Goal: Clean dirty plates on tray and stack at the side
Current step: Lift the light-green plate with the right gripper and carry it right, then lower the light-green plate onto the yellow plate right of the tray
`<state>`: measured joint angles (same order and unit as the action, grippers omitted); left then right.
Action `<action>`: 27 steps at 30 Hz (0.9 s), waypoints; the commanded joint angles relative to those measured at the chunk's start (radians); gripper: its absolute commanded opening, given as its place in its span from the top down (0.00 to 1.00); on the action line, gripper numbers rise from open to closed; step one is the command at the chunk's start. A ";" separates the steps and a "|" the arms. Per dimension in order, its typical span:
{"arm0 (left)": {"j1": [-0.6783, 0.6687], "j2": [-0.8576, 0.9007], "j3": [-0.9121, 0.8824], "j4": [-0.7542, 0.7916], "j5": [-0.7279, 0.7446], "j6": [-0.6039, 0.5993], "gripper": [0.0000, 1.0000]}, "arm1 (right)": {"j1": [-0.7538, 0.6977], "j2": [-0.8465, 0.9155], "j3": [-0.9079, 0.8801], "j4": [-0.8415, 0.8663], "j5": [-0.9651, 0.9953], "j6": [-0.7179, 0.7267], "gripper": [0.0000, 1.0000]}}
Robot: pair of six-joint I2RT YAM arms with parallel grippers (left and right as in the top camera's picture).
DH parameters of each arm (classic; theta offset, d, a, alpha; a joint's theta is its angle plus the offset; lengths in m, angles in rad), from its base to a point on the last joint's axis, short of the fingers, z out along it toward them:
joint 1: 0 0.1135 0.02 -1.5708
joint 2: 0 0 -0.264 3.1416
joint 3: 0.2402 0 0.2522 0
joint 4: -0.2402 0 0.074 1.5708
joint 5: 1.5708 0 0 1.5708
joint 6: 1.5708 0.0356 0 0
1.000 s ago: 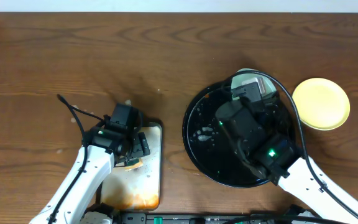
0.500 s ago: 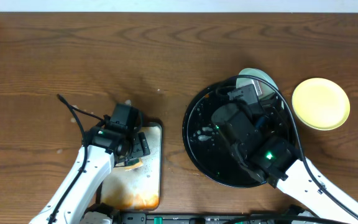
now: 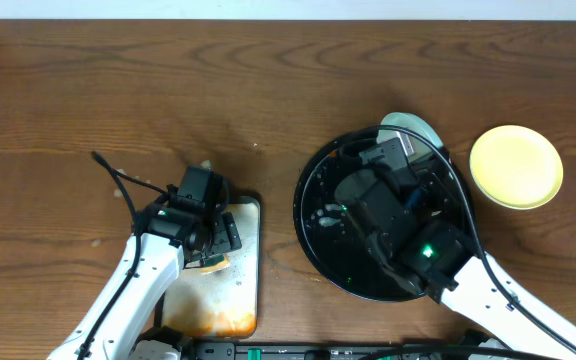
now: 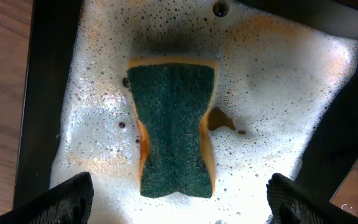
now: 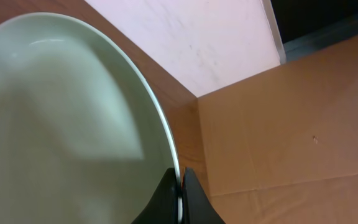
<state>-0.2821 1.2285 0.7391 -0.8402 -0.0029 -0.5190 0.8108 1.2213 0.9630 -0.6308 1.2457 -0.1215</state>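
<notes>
Here, pale plate [image 5: 61,124] tilted, rim between right fingers [image 5: 197,205].

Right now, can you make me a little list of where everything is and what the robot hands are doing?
Left gripper: open, above the sponge
Sponge: green side up, in the soapy pan
Right gripper: shut on the rim of the pale plate
Pale plate: held at the far edge of the tray
Yellow plate: on the table, right of the tray
</notes>
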 commanded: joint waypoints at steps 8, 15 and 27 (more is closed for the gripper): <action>0.004 0.002 -0.004 -0.003 -0.005 0.010 0.10 | 0.001 0.043 0.005 0.003 0.021 0.032 0.99; 0.004 0.002 -0.004 -0.003 -0.005 0.010 0.10 | 0.000 0.059 0.005 0.002 -0.024 0.058 0.99; 0.004 0.002 -0.004 -0.003 -0.005 0.010 0.10 | -0.006 0.060 0.005 -0.002 -0.080 0.110 0.99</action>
<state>-0.2821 1.2289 0.7391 -0.8402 -0.0029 -0.5190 0.8097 1.2774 0.9630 -0.6319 1.1770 -0.0547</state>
